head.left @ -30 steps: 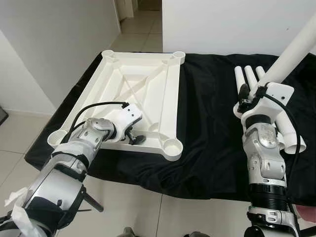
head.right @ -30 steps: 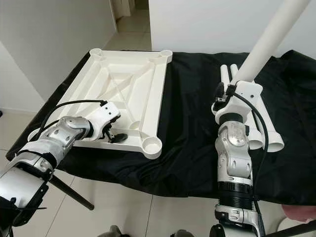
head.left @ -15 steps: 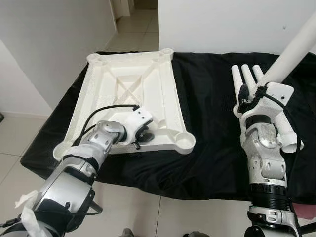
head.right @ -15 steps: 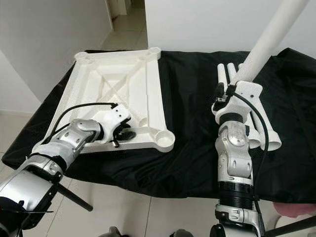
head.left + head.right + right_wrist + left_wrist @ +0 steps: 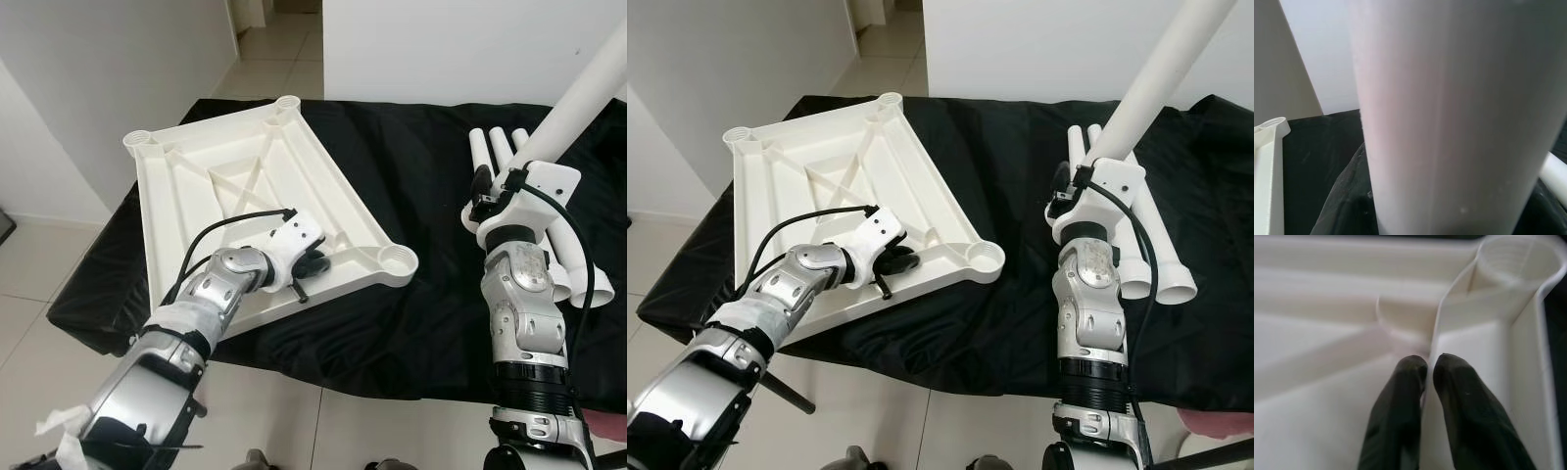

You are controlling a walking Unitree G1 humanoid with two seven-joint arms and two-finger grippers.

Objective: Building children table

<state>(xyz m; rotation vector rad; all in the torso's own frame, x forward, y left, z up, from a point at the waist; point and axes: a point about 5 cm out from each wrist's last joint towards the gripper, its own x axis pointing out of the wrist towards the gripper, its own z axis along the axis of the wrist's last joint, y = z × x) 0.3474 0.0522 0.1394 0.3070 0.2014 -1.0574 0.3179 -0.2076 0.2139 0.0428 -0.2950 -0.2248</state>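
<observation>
The white table top [image 5: 245, 186] lies upside down and askew on the black-clothed table [image 5: 421, 196], ribs and corner sockets facing up. My left gripper [image 5: 309, 269] is shut on an inner rib just inside its near rim, close to the near-right corner socket [image 5: 397, 262]. In the left wrist view the fingertips [image 5: 1410, 369] pinch a thin white wall just short of that socket [image 5: 1518, 259]. My right gripper [image 5: 487, 188] is shut on a long white table leg [image 5: 578, 98], held off the table and slanting up to the right. That leg [image 5: 1449, 112] is seen very close in the right wrist view.
Several spare white legs [image 5: 1151, 250] lie side by side on the cloth behind and to the right of my right arm. The table top's near-left part overhangs the table's front-left edge [image 5: 108, 323]. Tiled floor [image 5: 29, 284] and a white wall lie to the left.
The table top has swung counterclockwise with my left gripper on its inner rib; the near-right corner moved right, the far corners moved left. The right arm and its leg have barely moved.
</observation>
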